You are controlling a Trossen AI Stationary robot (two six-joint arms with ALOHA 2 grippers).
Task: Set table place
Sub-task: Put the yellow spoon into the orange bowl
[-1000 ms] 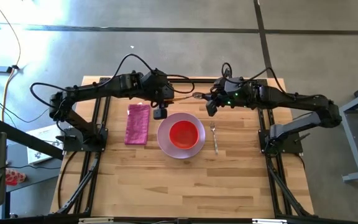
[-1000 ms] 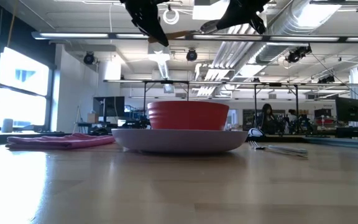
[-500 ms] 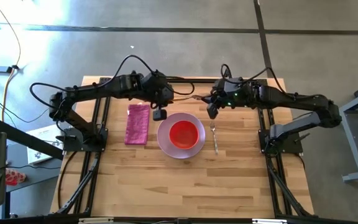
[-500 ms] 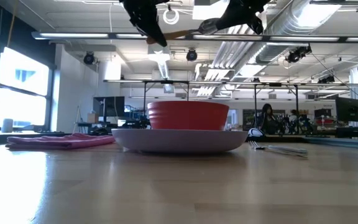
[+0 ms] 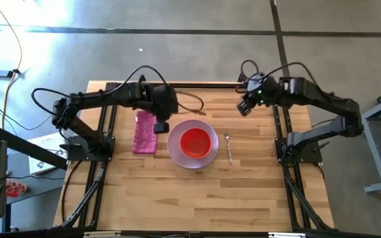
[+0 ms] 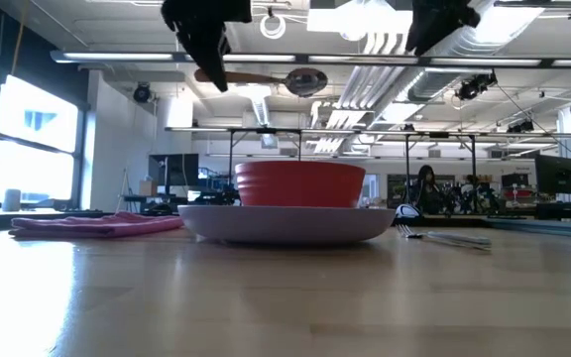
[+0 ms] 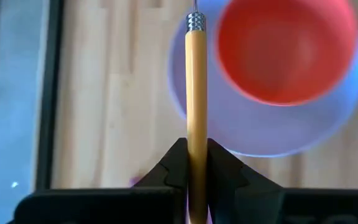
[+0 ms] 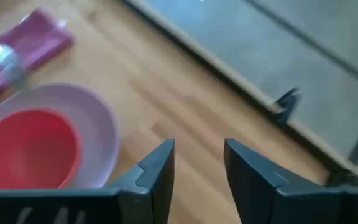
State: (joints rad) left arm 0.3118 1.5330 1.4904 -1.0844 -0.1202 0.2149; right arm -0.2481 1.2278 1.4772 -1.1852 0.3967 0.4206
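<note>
no readable text, labels, signs

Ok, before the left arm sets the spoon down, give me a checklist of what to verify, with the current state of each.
1. Grip on spoon: left gripper is shut on the yellow handle of the spoon. Ok.
2. Spoon clear of dishes: in the low view the spoon hangs well above the red bowl. Ok.
3. Right gripper out of the way: open, empty, off by the table's far right corner. Ok.
4. Fork placed: lies on the table right of the lavender plate. Ok.
5. Napkin placed: flat, left of the plate. Ok.
6. Landing spot for the spoon: cannot tell; none is marked.
</note>
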